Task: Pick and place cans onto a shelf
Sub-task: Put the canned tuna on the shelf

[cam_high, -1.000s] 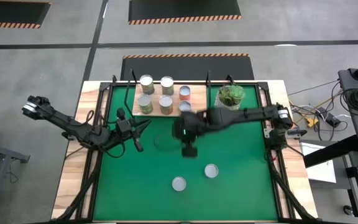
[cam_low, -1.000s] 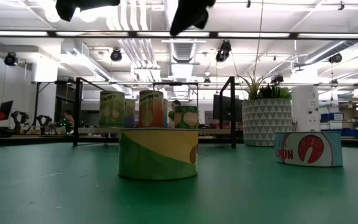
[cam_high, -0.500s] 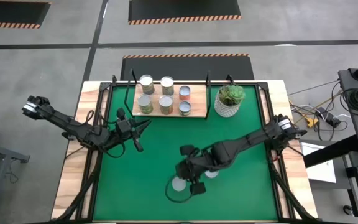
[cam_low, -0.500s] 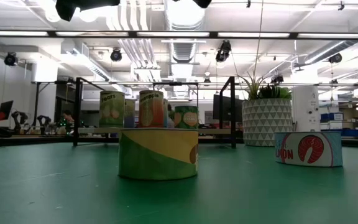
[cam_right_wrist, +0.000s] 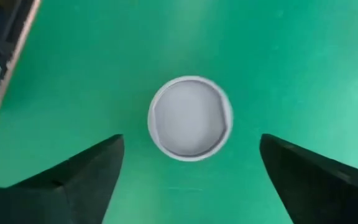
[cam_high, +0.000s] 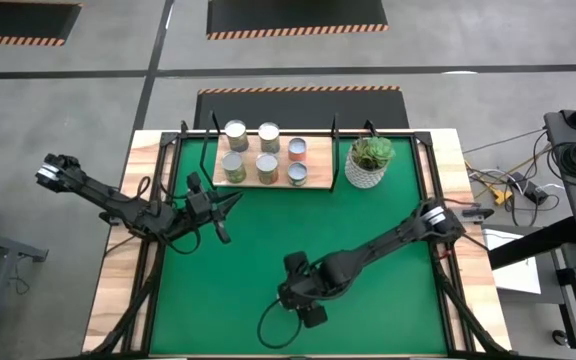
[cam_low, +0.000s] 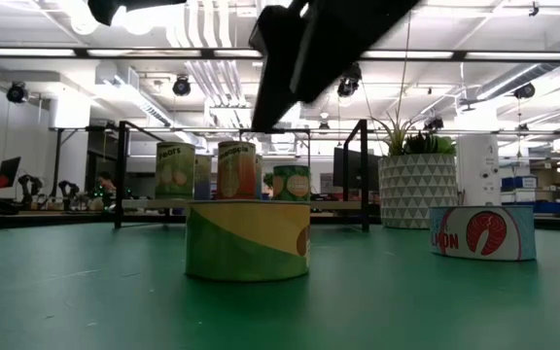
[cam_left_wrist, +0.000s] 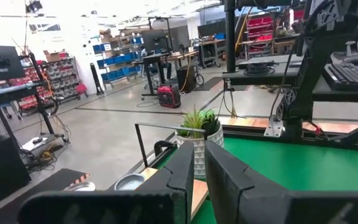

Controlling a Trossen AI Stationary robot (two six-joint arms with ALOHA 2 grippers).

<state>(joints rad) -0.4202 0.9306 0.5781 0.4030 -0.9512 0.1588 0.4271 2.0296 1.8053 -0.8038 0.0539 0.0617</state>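
- Six cans stand on the shelf at the far edge of the worktop.
- Two seem left on the green mat: the yellow-green can and a salmon tin.
- Right gripper, jaws wide open, hovers directly over the yellow-green can, not touching it.
- Left gripper waits near the shelf, fingers nearly together, empty.

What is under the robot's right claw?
A can with a shiny silver top stands on the green mat, right below the open right gripper. From the high view, the arm covers that can.
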